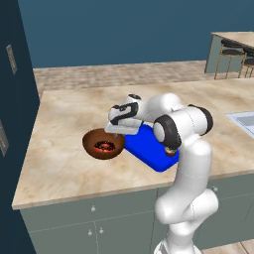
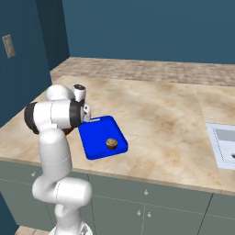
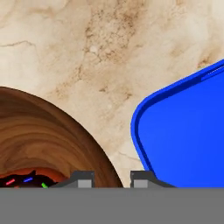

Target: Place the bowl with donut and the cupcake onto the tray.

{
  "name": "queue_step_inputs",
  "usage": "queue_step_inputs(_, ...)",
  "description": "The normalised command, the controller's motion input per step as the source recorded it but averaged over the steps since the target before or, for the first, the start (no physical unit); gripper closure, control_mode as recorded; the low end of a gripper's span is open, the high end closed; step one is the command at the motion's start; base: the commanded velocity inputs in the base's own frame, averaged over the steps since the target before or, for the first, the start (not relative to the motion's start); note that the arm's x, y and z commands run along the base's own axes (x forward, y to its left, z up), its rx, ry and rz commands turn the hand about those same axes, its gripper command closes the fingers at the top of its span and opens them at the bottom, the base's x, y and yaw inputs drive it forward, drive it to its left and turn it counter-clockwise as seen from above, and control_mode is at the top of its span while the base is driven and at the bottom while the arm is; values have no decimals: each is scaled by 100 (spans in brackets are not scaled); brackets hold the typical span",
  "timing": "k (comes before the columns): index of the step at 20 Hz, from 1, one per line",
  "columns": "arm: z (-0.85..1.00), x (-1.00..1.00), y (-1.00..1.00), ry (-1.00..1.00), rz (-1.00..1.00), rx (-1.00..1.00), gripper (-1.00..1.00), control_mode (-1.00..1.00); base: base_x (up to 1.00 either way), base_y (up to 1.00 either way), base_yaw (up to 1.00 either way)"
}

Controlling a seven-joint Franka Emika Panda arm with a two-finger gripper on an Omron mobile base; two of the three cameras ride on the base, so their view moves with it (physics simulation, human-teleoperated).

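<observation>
The reddish-brown bowl [image 1: 94, 147] sits on the marble counter just left of the blue tray [image 1: 149, 151], with the dark-glazed donut [image 1: 104, 146] inside it. My gripper [image 1: 114, 132] reaches down over the bowl's right rim. In the hand view its fingertips [image 3: 85, 179] stand either side of the bowl [image 3: 52, 140] wall, still open, beside the tray [image 3: 183, 144] corner. The donut [image 3: 26, 179] peeks in at the lower left. The cupcake [image 2: 111, 143] stands on the tray [image 2: 98, 133] near its front corner.
A sink [image 2: 222, 144] lies at the counter's right end. Bar stools [image 1: 230, 54] stand by a far counter at the back right. A dark blue cabinet wall [image 1: 15, 99] rises to the left. The counter's front edge [image 1: 99, 196] runs close below the bowl.
</observation>
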Motion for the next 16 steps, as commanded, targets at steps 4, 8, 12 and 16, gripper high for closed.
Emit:
queue_step_inputs(4,40,-18,0,-1,0,1,100,-100,0,0,0)
queue_step_inputs(8,61,-35,0,-4,0,0,100,-100,0,0,0)
queue_step_inputs(12,39,-19,-10,-1,0,0,100,-100,0,0,0)
queue_step_inputs(16,6,-1,-37,0,0,0,100,-100,0,0,0)
